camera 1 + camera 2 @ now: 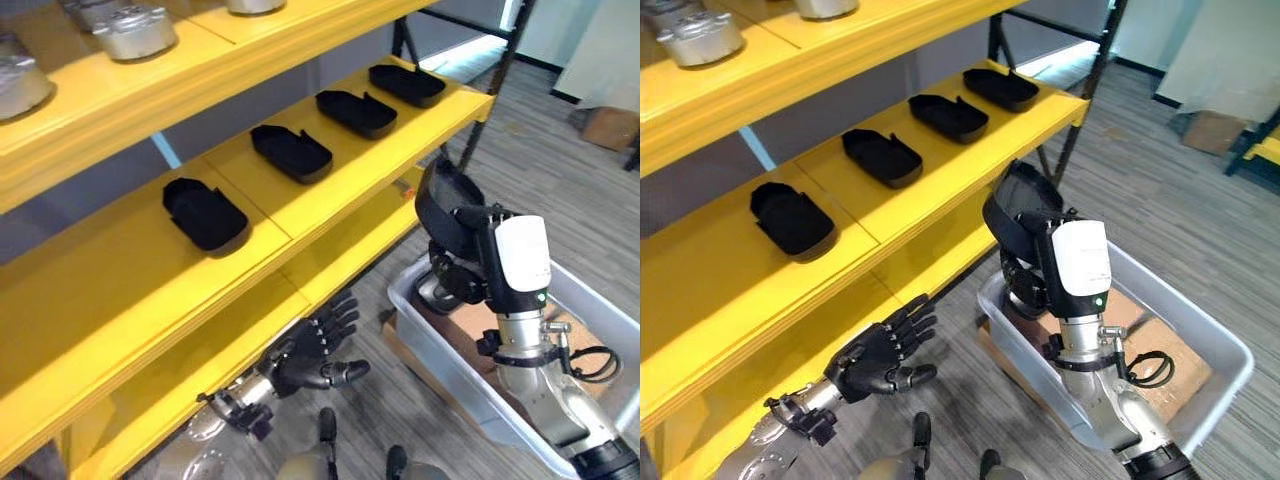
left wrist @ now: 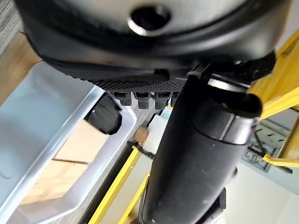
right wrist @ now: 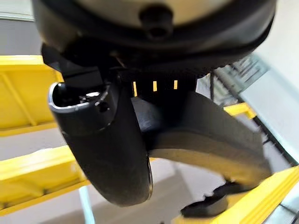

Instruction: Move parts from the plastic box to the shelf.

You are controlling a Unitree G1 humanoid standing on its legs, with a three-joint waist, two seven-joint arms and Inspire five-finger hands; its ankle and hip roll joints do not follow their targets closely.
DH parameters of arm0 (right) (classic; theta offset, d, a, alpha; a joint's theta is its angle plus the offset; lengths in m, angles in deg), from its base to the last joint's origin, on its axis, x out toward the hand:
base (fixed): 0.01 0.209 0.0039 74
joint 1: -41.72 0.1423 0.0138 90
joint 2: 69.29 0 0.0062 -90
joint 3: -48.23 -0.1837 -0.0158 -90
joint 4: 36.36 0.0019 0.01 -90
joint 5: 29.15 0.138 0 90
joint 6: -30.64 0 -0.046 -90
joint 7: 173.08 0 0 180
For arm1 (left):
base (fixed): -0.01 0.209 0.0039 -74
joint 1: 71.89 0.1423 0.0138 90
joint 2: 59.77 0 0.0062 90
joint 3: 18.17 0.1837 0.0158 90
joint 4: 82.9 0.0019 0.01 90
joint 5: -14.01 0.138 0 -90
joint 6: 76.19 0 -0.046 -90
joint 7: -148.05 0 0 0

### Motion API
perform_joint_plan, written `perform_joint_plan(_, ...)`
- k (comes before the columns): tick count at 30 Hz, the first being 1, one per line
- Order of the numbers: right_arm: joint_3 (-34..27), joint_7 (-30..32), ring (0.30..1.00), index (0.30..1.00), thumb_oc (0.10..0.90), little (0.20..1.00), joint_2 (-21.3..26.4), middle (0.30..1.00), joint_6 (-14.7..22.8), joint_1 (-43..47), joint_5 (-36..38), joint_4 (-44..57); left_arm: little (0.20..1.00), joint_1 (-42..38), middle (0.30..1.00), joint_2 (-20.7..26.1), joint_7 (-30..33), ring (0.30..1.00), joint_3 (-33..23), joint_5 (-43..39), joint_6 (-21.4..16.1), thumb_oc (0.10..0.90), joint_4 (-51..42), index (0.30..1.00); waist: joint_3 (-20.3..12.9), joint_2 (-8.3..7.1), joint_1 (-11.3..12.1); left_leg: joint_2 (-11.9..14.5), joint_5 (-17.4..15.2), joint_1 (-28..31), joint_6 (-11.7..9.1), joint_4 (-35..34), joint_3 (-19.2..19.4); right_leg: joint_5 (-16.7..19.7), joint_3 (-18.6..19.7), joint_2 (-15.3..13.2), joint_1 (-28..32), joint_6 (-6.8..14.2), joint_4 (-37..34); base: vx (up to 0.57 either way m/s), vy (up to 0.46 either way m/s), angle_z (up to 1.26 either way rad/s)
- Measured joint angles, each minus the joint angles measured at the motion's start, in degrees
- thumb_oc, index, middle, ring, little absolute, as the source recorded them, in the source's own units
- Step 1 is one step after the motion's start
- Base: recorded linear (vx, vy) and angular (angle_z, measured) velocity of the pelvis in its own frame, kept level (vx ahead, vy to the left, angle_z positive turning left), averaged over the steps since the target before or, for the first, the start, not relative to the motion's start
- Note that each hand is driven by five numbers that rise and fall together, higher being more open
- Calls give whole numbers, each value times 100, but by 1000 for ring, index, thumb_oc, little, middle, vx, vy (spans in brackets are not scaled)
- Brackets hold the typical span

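- The right hand (image 1: 1032,262) is raised above the near-left corner of the grey plastic box (image 1: 1215,352), its fingers and thumb clamped on a black shoe-shaped part (image 1: 1021,215).
- From the head views the held part stands nearly upright, its long axis running up and slightly toward the shelf, hollow side facing away from the shelf.
- The right wrist view adds what the head views hide: the thumb (image 3: 105,144) presses across the part's (image 3: 205,140) curved wall, with fingertips curled behind it.
- The left hand (image 1: 880,358) hangs low beside the lower shelf edge, fingers spread and relaxed, holding nothing.
- The left wrist view shows the box's pale wall (image 2: 44,140) with brown cardboard (image 2: 70,158) lying inside it, beyond the fingertips (image 2: 142,98).
- Four more black parts lie in a row on the yellow shelf's middle board (image 1: 120,300), hollow side up, well apart from each other: nearest (image 1: 205,213), second (image 1: 291,152), third (image 1: 356,113), farthest (image 1: 407,84).
- Their long axes lie roughly across the board.
- Silver metal castings (image 1: 130,30) sit on the top board.
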Motion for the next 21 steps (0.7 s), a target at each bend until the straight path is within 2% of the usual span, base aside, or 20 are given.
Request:
perform_joint_plan(1, -12, 0, 300, 300, 400, 300, 8, 300, 18, 44, -3, 1, 1000, -4, 1000, -1, 4, 1000, 32, -4, -1, 900, -2, 1000, 12, -94, -16, 79, -154, 62, -88, 467, 130, 23, -35, -221, 45, 34, -38, -47, 193, 54)
perform_joint_plan(2, -12, -3, 300, 300, 400, 300, 10, 300, 17, 66, -1, 1, 1000, 0, 1000, -6, 30, 1000, 78, -4, -3, 900, -3, 1000, 6, -79, -37, 149, -148, 266, -116, 446, 35, 33, -31, -301, 82, 51, -47, -21, 310, 27)
perform_joint_plan(3, -9, -2, 300, 300, 400, 300, 24, 300, 28, 84, -1, 5, 1000, 36, 1000, -33, 48, 1000, 109, -15, -5, 900, -31, 1000, -58, 86, -127, 310, 309, 708, -41, 262, -82, 38, 0, -294, 101, 125, -25, 1, 229, 13)
perform_joint_plan(4, -20, -1, 300, 300, 400, 300, 41, 300, 26, 87, 0, 5, 1000, 20, 1000, -55, 60, 1000, 111, -28, -10, 900, -41, 1000, -87, 195, -195, 326, 306, 849, -162, 54, -138, 38, 5, -293, 103, 182, 2, 2, 218, 6)
perform_joint_plan(6, 0, -2, 300, 300, 400, 300, 49, 300, 41, 81, 2, 0, 1000, -59, 1000, -80, 180, 1000, 109, -32, -26, 900, -23, 1000, -28, 113, -263, 222, 351, 913, -68, -50, -143, 62, 70, -380, 3, 252, 246, -6, 164, 0)
perform_joint_plan(7, -4, -1, 300, 300, 400, 300, 49, 300, 76, 83, 4, -2, 1000, -114, 1000, -92, 195, 1000, 109, -33, -37, 900, 10, 1000, -9, 88, -275, 204, 354, 947, -45, -77, -165, -73, 212, -384, -209, 309, 368, -18, 221, -5)
perform_joint_plan(8, -4, 0, 300, 300, 400, 300, 59, 300, 201, 119, 2, -9, 1000, -179, 1000, -63, 199, 1000, 88, -36, -143, 900, 95, 1000, 1, -104, -254, 83, 366, 907, -64, -59, -380, 232, 508, -398, -63, 476, -180, -36, 293, 1)
perform_joint_plan(10, -35, 3, 300, 300, 400, 300, 58, 300, 331, 182, 6, -8, 1000, -179, 1000, -88, 303, 1000, 63, -31, -171, 900, 135, 1000, 12, -108, -247, 104, 216, 864, -146, -51, -477, 475, 490, -467, -113, 487, -352, -43, 395, -12)
perform_joint_plan(11, -32, 3, 300, 300, 400, 300, 41, 300, 371, 211, 9, 5, 1000, -160, 1000, -82, 358, 1000, 68, -29, -171, 900, 137, 1000, 9, -82, -211, 147, 61, 867, -108, -19, -523, 535, 539, -467, -91, 498, -397, -39, 315, -25)
perform_joint_plan(12, -46, 24, 300, 300, 400, 300, 60, 300, 414, 211, 10, 33, 1000, -156, 1000, -90, 387, 1000, 76, -29, -172, 900, 137, 1000, 3, -21, -285, 203, 49, 930, -112, -103, -525, 552, 563, -458, -97, 558, -396, -33, 291, -20)
perform_joint_plan(13, -74, 48, 300, 300, 400, 300, 104, 300, 461, 213, 10, 36, 1000, -161, 1000, -142, 398, 1000, 76, -30, -191, 900, 141, 1000, 2, 72, -295, 213, -90, 991, -299, -184, -579, 590, 578, -449, -109, 616, -423, -60, 421, -11)
perform_joint_plan(14, -100, 60, 300, 300, 400, 300, 71, 300, 485, 203, 24, 37, 1000, -170, 1000, -219, 426, 1000, 71, -30, -252, 900, 175, 1000, 8, 84, -322, 127, -119, 1016, -469, -282, -536, 698, 596, -487, -84, 693, -534, -67, 448, 0)
perform_joint_plan(15, -114, 60, 300, 300, 400, 300, 37, 300, 527, 205, 56, 42, 1000, -160, 1000, -223, 489, 1000, 74, -30, -275, 900, 171, 1000, 4, 22, -276, -150, -35, 1017, -336, -431, -542, 896, 580, -716, -10, 772, -785, -66, 411, 19)
perform_joint_plan(16, -112, 56, 300, 300, 400, 300, -3, 300, 527, 204, 66, 41, 1000, -134, 1000, -203, 535, 1000, 70, -32, -279, 900, 172, 1000, 4, 23, -259, -252, 8, 1033, -277, -506, -591, 956, 539, -796, 67, 780, -888, -35, 234, 32)
perform_joint_plan(18, -79, 47, 300, 300, 400, 300, -28, 300, 570, 201, 67, 42, 1000, -62, 1000, -127, 576, 1000, 54, -33, -301, 900, 171, 1000, 4, 22, -218, -374, 56, 1071, -208, -582, -684, 1024, 427, -903, 191, 821, -1017, -40, 248, 28)
perform_joint_plan(19, -53, 28, 300, 300, 400, 300, -50, 300, 610, 198, 61, 44, 1000, -10, 1000, -83, 597, 1000, 41, -34, -349, 900, 172, 1000, 10, 3, -78, -418, 51, 1083, -199, -582, -693, 1078, 403, -938, 236, 842, -1064, -51, 298, 15)
perform_joint_plan(21, -35, 15, 300, 300, 400, 300, -162, 300, 634, 181, 47, 88, 1000, 105, 1000, -67, 599, 1000, -12, -40, -423, 900, 172, 1000, 11, -30, 36, -448, 22, 1046, -172, -604, -711, 1110, 343, -978, 282, 899, -1096, -46, 238, 20)
